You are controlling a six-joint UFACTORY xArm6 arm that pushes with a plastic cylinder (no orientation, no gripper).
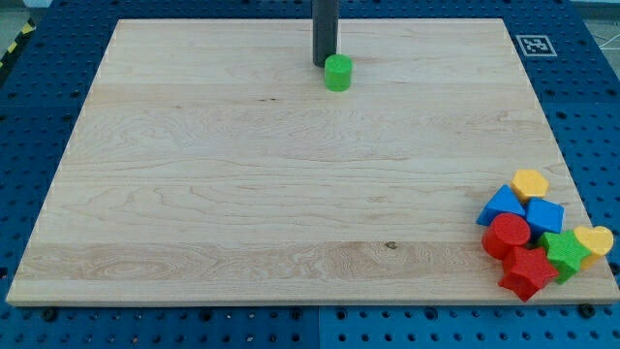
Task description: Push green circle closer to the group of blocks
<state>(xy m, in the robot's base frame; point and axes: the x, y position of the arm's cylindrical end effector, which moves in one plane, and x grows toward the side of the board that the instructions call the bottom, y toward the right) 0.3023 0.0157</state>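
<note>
The green circle [338,73] stands alone near the view's top, a little right of centre, on the wooden board [242,194]. My tip [323,64] is just to its upper left, touching or nearly touching it. The group of blocks sits far away at the view's bottom right: a yellow block [530,183], a blue block [501,205], a second blue block [544,215], a red circle [507,235], a red star [527,271], a green star [564,254] and a yellow heart [594,239].
The board lies on a blue perforated table [39,116]. A black-and-white marker tag [534,45] sits off the board's top right corner. The group lies close to the board's right and bottom edges.
</note>
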